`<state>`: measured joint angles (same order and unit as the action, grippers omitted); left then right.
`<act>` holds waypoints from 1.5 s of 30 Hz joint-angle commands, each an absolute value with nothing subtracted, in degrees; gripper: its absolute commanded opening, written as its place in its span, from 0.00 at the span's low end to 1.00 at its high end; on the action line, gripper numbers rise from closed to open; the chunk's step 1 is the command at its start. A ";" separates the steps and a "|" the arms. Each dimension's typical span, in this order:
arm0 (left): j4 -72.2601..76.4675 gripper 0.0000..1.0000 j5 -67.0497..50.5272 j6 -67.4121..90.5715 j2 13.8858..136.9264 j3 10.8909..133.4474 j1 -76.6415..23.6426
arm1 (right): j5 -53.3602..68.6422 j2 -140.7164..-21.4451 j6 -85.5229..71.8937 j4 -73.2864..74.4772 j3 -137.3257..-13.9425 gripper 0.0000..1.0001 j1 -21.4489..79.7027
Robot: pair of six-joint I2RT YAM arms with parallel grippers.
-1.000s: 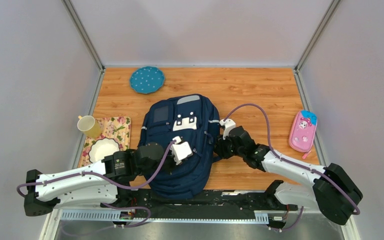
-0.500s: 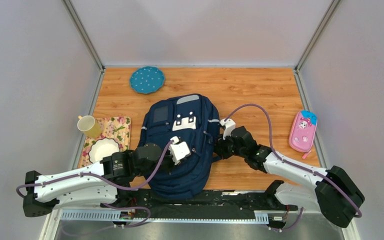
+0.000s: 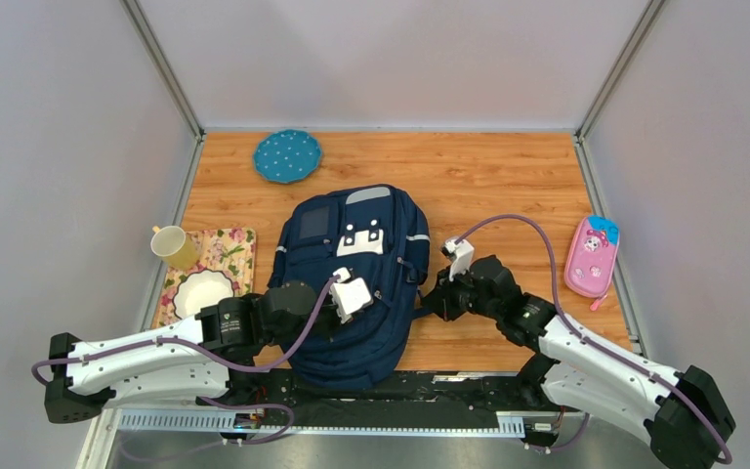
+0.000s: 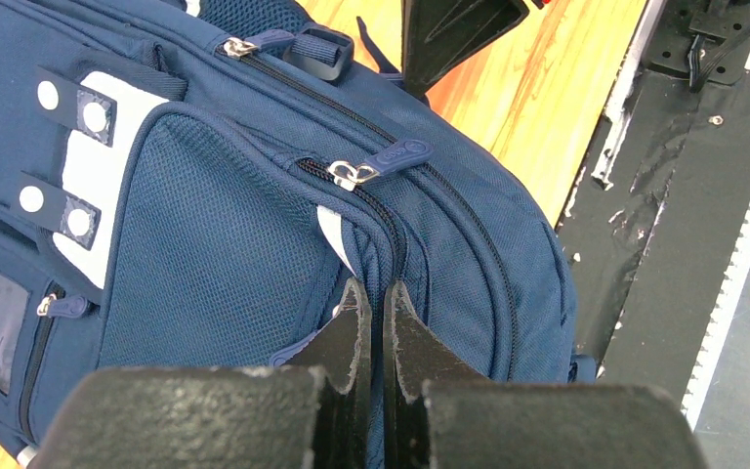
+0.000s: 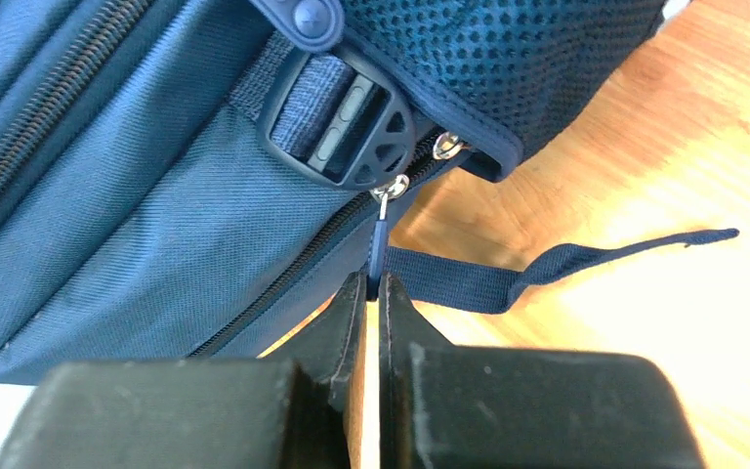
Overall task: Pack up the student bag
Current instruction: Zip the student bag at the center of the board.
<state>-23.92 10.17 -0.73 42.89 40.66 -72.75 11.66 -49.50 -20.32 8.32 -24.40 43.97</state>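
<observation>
At the far left of the wooden surface [image 3: 488, 176] stands one yellow mug [image 3: 169, 244], touching the corner of one flowered tray [image 3: 234, 246]. The tray carries a single white bowl [image 3: 201, 290], and what either vessel holds cannot be made out from above. Further back lies one teal dotted plate [image 3: 287, 155], apart from the rest. The one navy backpack [image 3: 376, 337] lies in the middle of the surface, front pockets up, its top end toward the arm bases; its inside is not in view. The left gripper [image 4: 376, 293] sits over the near part of the backpack's front, its jaws drawn almost together and clenched on a ridge of blue fabric just below a silver zip slider. At the backpack's right side, above the surface, the right gripper [image 5: 371, 285] is pinched tight on a thin blue zipper pull [image 5: 379, 249] that hangs under a black buckle [image 5: 347, 132], with a loose strap [image 5: 547, 264] trailing across the wood beside it. Well to the right, near the edge, lies one pink pencil case [image 3: 591, 256] — closed, as far as can be seen. That makes two grippers, both on the backpack.
</observation>
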 commanded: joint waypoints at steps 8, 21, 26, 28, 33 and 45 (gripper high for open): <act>-20.12 0.00 11.16 -0.26 41.57 42.98 -72.69 | 1.77 -56.67 -20.92 7.91 -30.32 0.00 44.12; -20.92 0.00 11.34 1.14 40.08 42.63 -72.69 | -2.82 -61.88 -23.55 6.59 -31.73 0.01 41.22; -21.09 0.00 11.69 1.14 40.69 42.71 -72.69 | -0.88 -54.33 -25.74 9.30 -29.88 0.51 41.22; -21.01 0.00 11.69 1.14 40.87 42.63 -72.69 | -1.23 -49.78 -27.24 10.89 -29.44 0.60 41.05; -20.22 0.00 10.64 1.23 41.13 42.45 -72.69 | -1.15 -45.18 -36.09 13.71 -29.62 0.65 37.98; -19.51 0.00 2.90 3.78 43.68 42.02 -72.69 | 19.77 -65.02 -41.92 8.44 -47.54 0.67 29.97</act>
